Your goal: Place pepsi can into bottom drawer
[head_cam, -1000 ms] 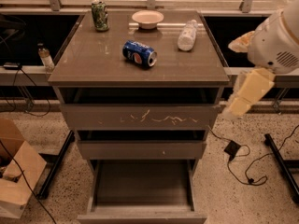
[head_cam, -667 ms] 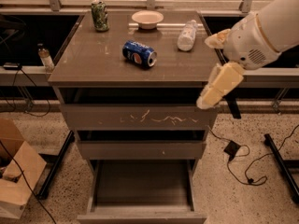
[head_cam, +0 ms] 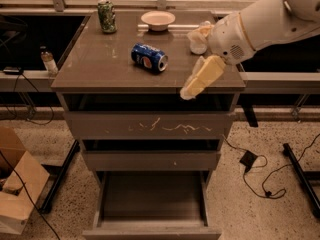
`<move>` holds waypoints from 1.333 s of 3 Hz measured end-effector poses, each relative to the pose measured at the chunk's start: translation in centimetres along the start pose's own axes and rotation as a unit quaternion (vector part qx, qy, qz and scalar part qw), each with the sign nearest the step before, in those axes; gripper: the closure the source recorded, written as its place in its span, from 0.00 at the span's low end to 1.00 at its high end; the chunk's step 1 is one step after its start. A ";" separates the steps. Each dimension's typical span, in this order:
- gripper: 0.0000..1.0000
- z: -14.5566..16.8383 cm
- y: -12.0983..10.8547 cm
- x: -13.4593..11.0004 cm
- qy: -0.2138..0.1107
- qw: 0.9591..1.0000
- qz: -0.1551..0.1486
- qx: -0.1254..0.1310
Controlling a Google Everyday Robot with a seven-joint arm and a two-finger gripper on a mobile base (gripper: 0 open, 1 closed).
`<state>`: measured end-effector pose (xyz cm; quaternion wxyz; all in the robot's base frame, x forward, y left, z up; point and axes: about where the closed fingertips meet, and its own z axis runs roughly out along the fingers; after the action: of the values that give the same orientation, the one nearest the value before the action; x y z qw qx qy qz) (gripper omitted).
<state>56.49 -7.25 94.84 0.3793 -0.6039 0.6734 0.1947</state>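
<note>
Pepsi can (head_cam: pixel 149 57) lies on its side on the surface (head_cam: pixel 100 69), untouched. The end effector (head_cam: pixel 196 59), fingers apart and empty, has swung in from the right, near the can. Grasping looks next; the bottom drawer (head_cam: pixel 152 232) stands open.

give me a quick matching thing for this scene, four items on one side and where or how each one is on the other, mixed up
Column one:
1. pepsi can
2. green can
3. bottom drawer
4. gripper

Column two:
a. pulled open, lowest of three
b. lying on its side, middle of the cabinet top
c. upright, back left of the top
d. above the top's right side, near the front edge

Pairs: 1-b, 2-c, 3-a, 4-d
</note>
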 end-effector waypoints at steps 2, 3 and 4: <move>0.00 0.8 -1.5 -2.3 -0.005 0.999 -0.031 -0.014; 0.00 2.7 -2.2 -1.8 -0.028 1.000 -0.005 -0.010; 0.00 6.9 -4.5 -1.7 -0.056 0.998 0.018 -0.006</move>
<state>62.64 -2.05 92.63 0.4095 -0.5820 0.6607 0.2391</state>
